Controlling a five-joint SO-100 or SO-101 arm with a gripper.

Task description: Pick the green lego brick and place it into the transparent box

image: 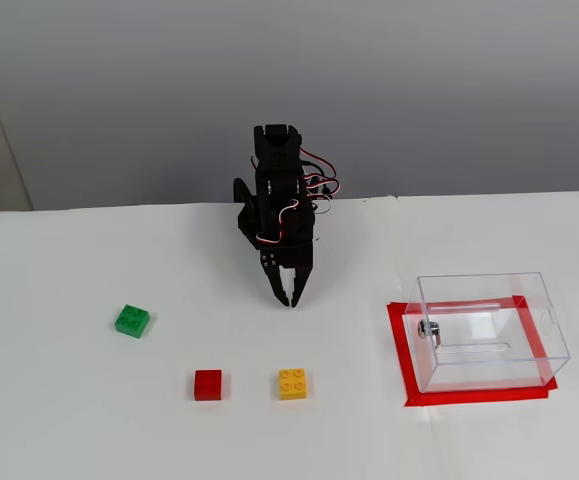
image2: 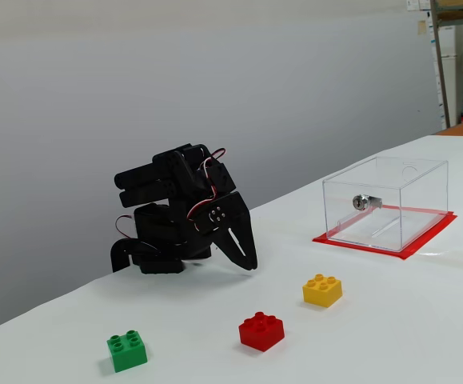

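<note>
Both fixed views bright and evenly lit, diffuse light from overhead, white table point(image: 89, 430) near blown out with little texture. Shadows soft and short: faint patch under the gripper point(image: 291, 298), thin ones at the bricks. Mild glare on the transparent box point(image2: 385, 202) walls; focus slightly soft, no obvious edge distortion.

Green brick point(image: 132, 320) – red brick point(image: 208, 384) – yellow brick point(image: 292, 383), black pincer point(image: 288, 297)

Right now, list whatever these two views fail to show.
- The gripper: jaws look closed, but any gap is too small to judge in both fixed views.
- The transparent box: its metal fitting is too small to identify.
- The arm's base: hidden behind the folded arm.
</note>
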